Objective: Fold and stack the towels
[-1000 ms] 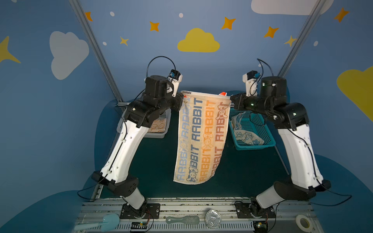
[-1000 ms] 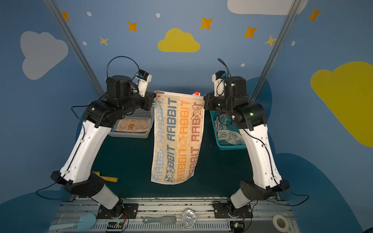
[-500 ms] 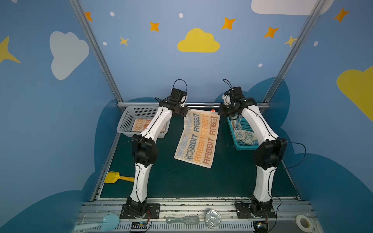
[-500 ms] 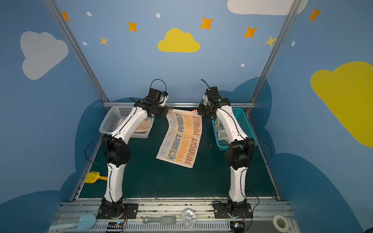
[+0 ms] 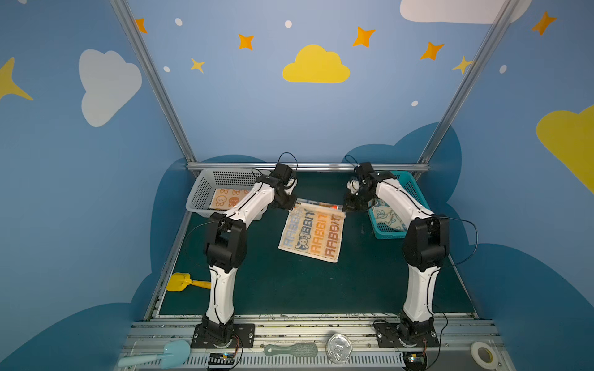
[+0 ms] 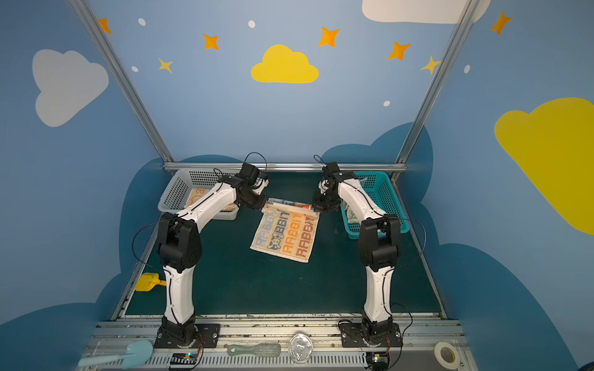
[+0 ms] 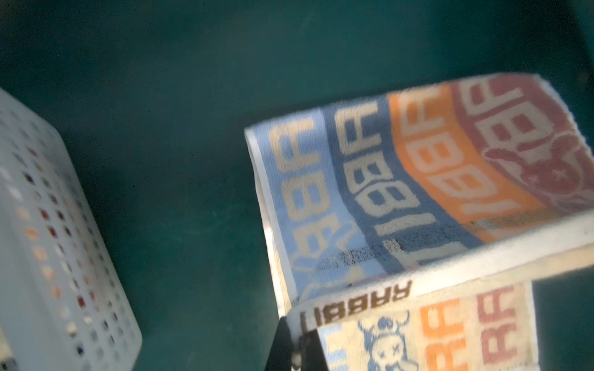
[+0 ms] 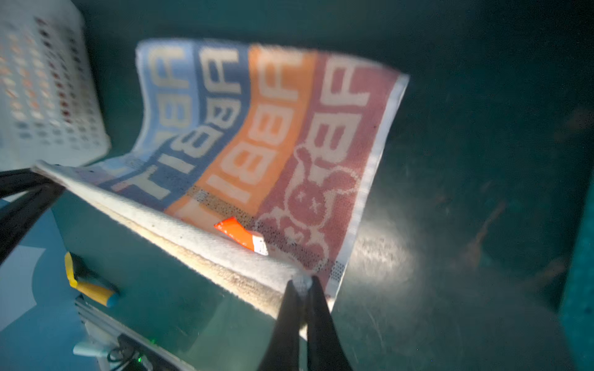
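The "RABBIT" lettered towel (image 5: 311, 233) (image 6: 285, 233) lies mid-table with its far part doubled over toward me. My left gripper (image 5: 291, 206) (image 7: 297, 324) is shut on its far left corner, and my right gripper (image 5: 347, 208) (image 8: 301, 284) is shut on the far right corner. Between them the held edge (image 8: 180, 231) runs taut above the lower layer (image 7: 401, 167). An orange label (image 8: 239, 236) shows at the hem. An orange-bunny towel (image 5: 226, 199) lies in the white basket (image 5: 205, 189). A blue-bunny towel (image 5: 387, 216) sits in the teal basket (image 5: 414, 196).
A yellow toy shovel (image 5: 184, 282) lies at the table's left edge. On the front rail rest a light blue scoop (image 5: 167, 353), a green brush (image 5: 291, 349), a metal can (image 5: 339, 347) and a tape roll (image 5: 481, 353). Blue walls enclose the table.
Both arms swung from holding the towel hanging high near the camera down to the far table. The towel's lower end landed flat, and the held edge now comes back over it.
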`<action>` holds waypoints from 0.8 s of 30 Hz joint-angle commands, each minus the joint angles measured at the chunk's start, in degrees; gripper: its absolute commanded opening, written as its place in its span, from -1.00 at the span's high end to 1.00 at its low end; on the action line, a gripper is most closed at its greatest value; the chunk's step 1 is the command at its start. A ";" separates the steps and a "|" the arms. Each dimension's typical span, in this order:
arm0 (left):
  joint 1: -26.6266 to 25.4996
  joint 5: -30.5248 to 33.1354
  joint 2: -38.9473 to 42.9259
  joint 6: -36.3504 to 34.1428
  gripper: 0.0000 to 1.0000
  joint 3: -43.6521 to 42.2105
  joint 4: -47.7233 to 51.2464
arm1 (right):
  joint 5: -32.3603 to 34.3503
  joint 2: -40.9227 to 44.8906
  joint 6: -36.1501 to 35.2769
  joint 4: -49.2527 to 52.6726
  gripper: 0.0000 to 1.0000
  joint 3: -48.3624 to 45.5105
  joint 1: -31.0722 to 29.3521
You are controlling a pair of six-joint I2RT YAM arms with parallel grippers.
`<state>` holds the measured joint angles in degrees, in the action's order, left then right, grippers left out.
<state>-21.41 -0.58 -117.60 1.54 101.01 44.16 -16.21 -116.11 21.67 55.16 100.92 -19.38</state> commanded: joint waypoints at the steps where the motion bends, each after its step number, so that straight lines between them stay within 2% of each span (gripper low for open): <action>1: 1.44 6.81 5.72 0.50 0.93 -6.11 -3.18 | 2.79 5.83 1.64 -0.48 1.00 -7.80 0.09; 4: 0.94 7.33 9.63 -0.65 0.93 -12.98 -7.17 | 2.07 8.54 2.81 -2.79 1.00 -13.38 -0.39; 9: -0.93 8.00 14.82 -2.02 0.93 -21.83 -12.80 | 2.54 11.92 3.00 -2.60 1.00 -16.64 -1.19; 15: -3.02 15.47 17.92 -2.88 0.94 -25.09 -14.08 | 3.50 16.88 3.58 -2.11 1.00 -19.62 -3.10; 19: -3.45 15.02 18.93 -1.87 0.93 -27.09 -15.71 | 3.32 17.10 4.87 -3.91 1.00 -23.24 -4.68; 24: -5.06 16.23 16.58 2.22 0.93 -27.75 -11.70 | 0.65 14.51 7.08 -8.45 1.00 -28.53 -5.73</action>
<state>-26.92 9.04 -100.31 0.99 74.22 29.58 -17.80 -99.98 27.18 44.91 75.07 -25.43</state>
